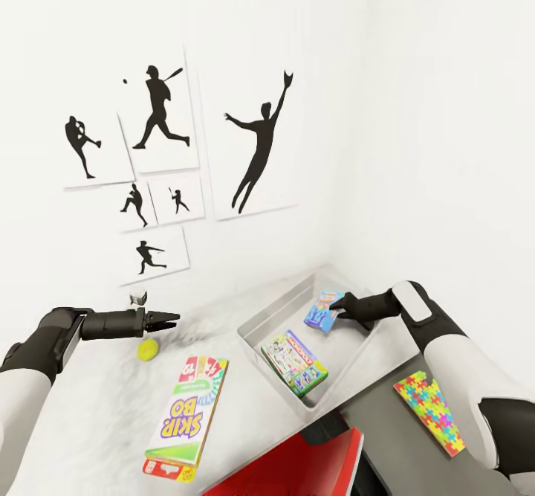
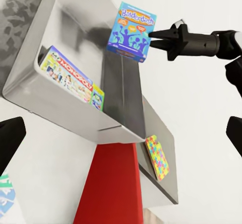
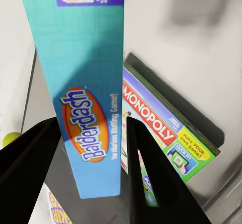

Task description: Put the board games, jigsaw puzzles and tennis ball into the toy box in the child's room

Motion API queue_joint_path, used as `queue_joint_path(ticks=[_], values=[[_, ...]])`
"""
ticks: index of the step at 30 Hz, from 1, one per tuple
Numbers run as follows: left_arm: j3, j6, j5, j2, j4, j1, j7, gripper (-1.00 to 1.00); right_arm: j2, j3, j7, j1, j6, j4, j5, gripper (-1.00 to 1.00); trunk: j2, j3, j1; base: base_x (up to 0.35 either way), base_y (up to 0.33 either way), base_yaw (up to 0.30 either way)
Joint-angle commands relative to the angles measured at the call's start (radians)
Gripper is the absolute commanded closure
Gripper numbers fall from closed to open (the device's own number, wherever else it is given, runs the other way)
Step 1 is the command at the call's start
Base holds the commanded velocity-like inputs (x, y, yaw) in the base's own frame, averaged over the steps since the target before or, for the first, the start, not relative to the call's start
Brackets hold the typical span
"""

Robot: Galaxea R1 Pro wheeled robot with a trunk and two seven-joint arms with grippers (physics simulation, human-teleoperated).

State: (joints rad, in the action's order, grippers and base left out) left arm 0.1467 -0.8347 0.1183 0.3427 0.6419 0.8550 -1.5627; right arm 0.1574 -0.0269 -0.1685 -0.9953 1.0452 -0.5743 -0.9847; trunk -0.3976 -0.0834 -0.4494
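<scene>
The right gripper [image 1: 340, 307] holds the small blue Balderdash box [image 1: 322, 310] by one edge, its fingers [image 3: 30, 158] clamped on either side of the lid, over the far end of the toy box [image 1: 256, 323]. The game hangs tilted above the tray's floor, apparently not touching it, and is probably held by its edge so it can drop flat beside what is already inside.

The Monopoly box [image 1: 293, 362] lies in the near part of the tray, leaning against the near wall, which leaves the far half free for the blue game. That looks like the reason the arm reaches to the far side.

The left gripper [image 1: 169, 321] hovers above the bench [image 1: 89, 407], carrying nothing. Its fingers are wide open. The tennis ball [image 1: 148, 349] sits on the bench just beside and below it, likely the left arm's next pick.

The Skip-Bo box [image 1: 186, 416] lies flat on the bench nearer the robot, left of the tray and well apart from the ball. One jigsaw puzzle [image 1: 429, 412] lies on the lower grey section to the right of the tray. A red object [image 1: 297, 466], perhaps a chair, stands at the near edge.

By my reckoning, one game is stowed, one is about to be released, and the Skip-Bo, ball and puzzle remain.
</scene>
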Motion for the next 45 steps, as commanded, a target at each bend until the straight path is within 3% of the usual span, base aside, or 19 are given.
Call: queue_joint_path(ticks=[1,15,29,30,45], values=[[0.004,-0.01,0.011,-0.001,0.001,0.001,-0.008,-1.0,0.001,-0.003,-0.009,-0.004,0.002,-0.001,-0.009,1.0,-0.002,-0.004,-0.001,0.0,0.0,0.0],[0.004,-0.01,0.011,-0.001,0.001,0.001,-0.008,-1.0,-0.003,-0.001,-0.009,-0.009,0.002,-0.001,-0.009,1.0,-0.002,-0.026,-0.001,0.0,0.0,0.0],[0.004,-0.01,0.011,-0.001,0.001,0.001,-0.008,-1.0,-0.004,-0.001,-0.009,-0.009,0.002,-0.001,-0.009,1.0,-0.002,-0.029,-0.001,0.0,0.0,0.0],[0.004,-0.01,0.011,-0.001,0.001,0.001,-0.008,-1.0,-0.004,-0.001,-0.009,-0.009,0.002,-0.001,-0.009,-1.0,-0.002,-0.029,-0.001,0.0,0.0,0.0],[0.004,-0.01,0.011,-0.001,0.001,0.001,-0.008,-1.0,-0.003,-0.001,-0.009,-0.009,0.002,-0.007,-0.008,-1.0,-0.002,-0.029,-0.001,0.0,0.0,0.0]])
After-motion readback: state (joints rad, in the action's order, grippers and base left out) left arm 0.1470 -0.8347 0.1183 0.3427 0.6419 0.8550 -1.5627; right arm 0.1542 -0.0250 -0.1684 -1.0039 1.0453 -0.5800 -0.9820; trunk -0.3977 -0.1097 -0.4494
